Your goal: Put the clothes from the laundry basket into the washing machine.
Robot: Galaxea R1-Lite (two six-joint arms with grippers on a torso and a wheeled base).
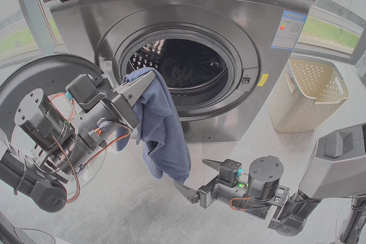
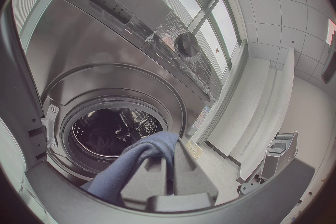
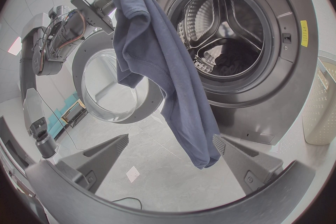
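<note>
Dangling blue shirt (image 1: 164, 130) clamped in left jaws

— What colour is the shirt (image 1: 164, 130)?
— Plain dusty blue, no print. The washing machine (image 1: 228, 16) is brushed dark grey. Its drum (image 1: 179, 63) is shiny silver-grey, the wall dotted with rows of small holes.
— And at three o'clock in the head view?
— The laundry basket (image 1: 309, 96): cream, pierced with a regular grid of small cut-outs.
— Any bright spots?
— A yellow sticker (image 1: 262, 80) at four o'clock of the door opening, and a blue-and-white label (image 1: 288, 29) at two o'clock. The floor (image 1: 126, 203) is pale grey, faintly marbled.
</note>
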